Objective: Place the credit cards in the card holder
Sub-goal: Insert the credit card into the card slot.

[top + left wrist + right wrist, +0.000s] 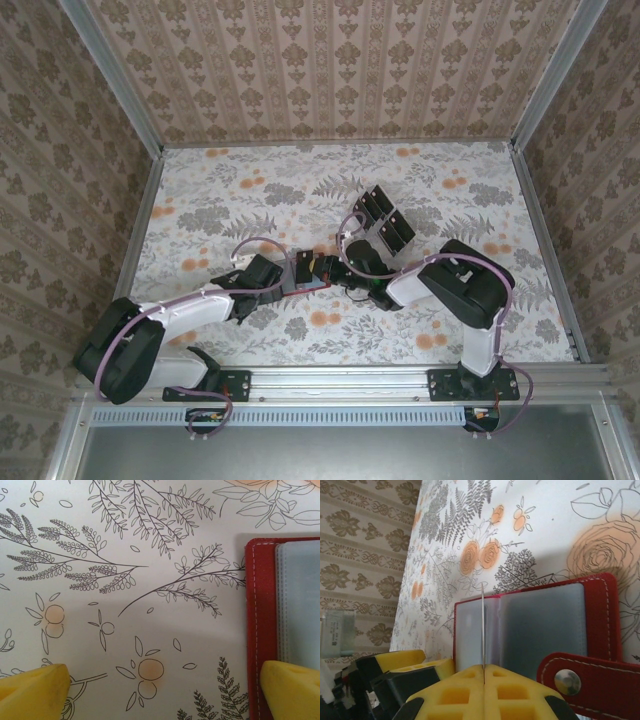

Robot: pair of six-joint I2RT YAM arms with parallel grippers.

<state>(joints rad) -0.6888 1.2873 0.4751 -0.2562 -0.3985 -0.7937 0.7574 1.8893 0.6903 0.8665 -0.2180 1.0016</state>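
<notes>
The red card holder point(597, 610) lies open on the flowered table, its clear sleeves point(540, 625) facing up and its snap strap point(567, 680) near the camera. My right gripper point(484, 672) is shut on one credit card point(483, 625). The card shows edge-on as a thin line over the sleeves near the fold, and I cannot tell whether it sits in a pocket. My left gripper point(162, 685) is open wide and low over the table, its right fingertip point(290, 687) over the card holder's point(257, 605) red edge. From above, both grippers point(288, 275) point(332, 270) meet at the card holder point(308, 285).
A clear slotted rack point(383, 218) with several dark cards stands behind the right gripper at mid-table. Patterned walls close the table on three sides. Bare flowered tabletop point(220, 200) lies to the far left and far right.
</notes>
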